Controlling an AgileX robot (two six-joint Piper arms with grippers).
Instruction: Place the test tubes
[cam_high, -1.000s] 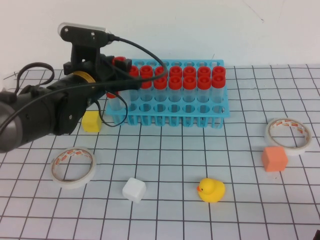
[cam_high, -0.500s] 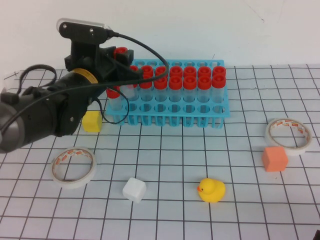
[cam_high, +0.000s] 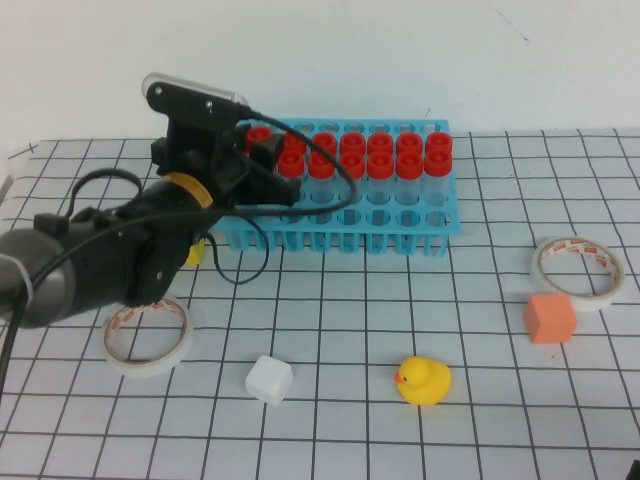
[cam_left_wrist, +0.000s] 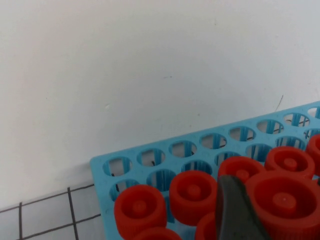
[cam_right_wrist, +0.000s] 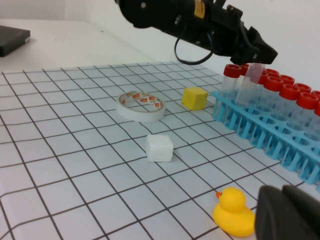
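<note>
My left gripper (cam_high: 266, 158) hangs over the left end of the blue rack (cam_high: 340, 235), shut on a red-capped test tube (cam_high: 258, 134). In the right wrist view this clear tube (cam_right_wrist: 247, 85) hangs tilted from the left gripper (cam_right_wrist: 254, 56), just above the rack (cam_right_wrist: 265, 135). The left wrist view shows the held tube's cap (cam_left_wrist: 285, 200) against one dark finger (cam_left_wrist: 235, 212), with empty rack holes (cam_left_wrist: 150, 160) beyond. Several capped tubes (cam_high: 380, 165) stand in the rack. My right gripper (cam_right_wrist: 290, 215) is shut and empty, low near the duck (cam_right_wrist: 232, 210).
A yellow cube (cam_high: 192, 250) peeks out behind the left arm. A tape roll (cam_high: 147, 333), a white cube (cam_high: 269, 380) and the yellow duck (cam_high: 422, 381) lie in front. An orange cube (cam_high: 549, 318) and a second tape roll (cam_high: 575, 271) are on the right.
The left arm has swung to the right with the tube, which now sits above the rack's left end; the arm now covers most of the yellow cube.
</note>
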